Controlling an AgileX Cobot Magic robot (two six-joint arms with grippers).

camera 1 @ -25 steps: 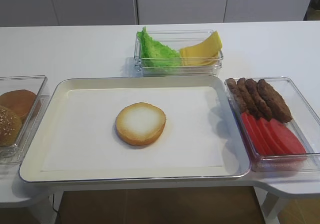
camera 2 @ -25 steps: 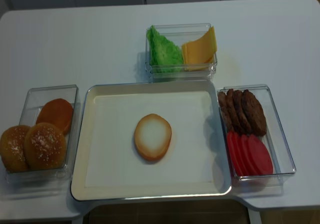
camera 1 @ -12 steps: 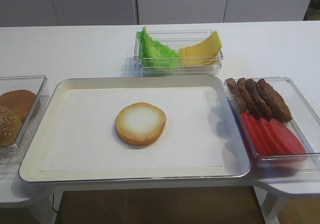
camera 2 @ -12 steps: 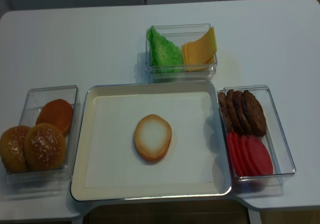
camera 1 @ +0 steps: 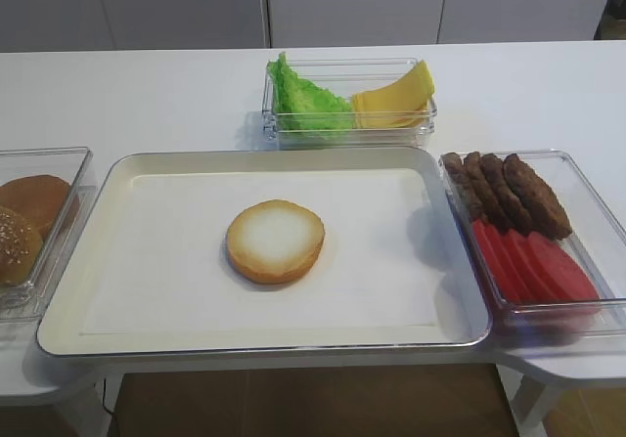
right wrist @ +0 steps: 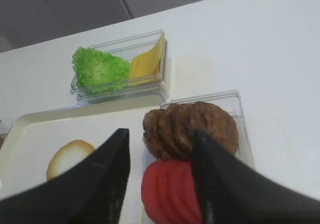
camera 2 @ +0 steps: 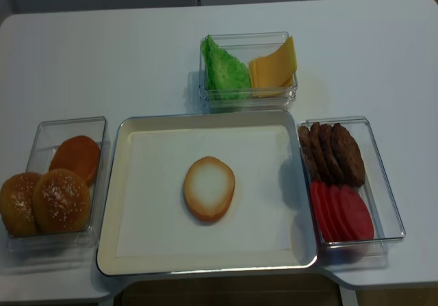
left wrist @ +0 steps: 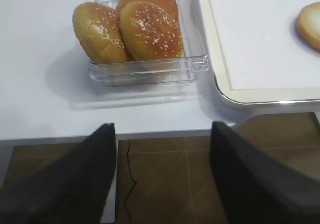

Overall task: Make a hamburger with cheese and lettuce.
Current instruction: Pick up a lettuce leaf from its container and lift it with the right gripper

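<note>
The hamburger bun half (camera 1: 275, 241) lies cut face up in the middle of the tray (camera 1: 264, 155); the overhead view shows it as well (camera 2: 209, 187). Lettuce (camera 1: 308, 100) and cheese (camera 1: 396, 100) share a clear box behind the tray. My right gripper (right wrist: 160, 134) hangs open short of the box of patties and red slices, nothing between its fingers. From there the lettuce (right wrist: 100, 69) and cheese (right wrist: 146, 63) lie ahead. My left gripper (left wrist: 162, 126) is open and empty over the table's front edge, short of the bun box (left wrist: 145, 33). Neither gripper shows in the high views.
A clear box of domed buns (camera 2: 61, 183) stands left of the tray. Right of the tray, a clear box (camera 2: 383, 183) holds brown patties (camera 2: 335, 152) and red slices (camera 2: 342, 210). Brown floor shows below the table's front edge.
My right gripper's jaws have opened. Nothing on the table has moved.
</note>
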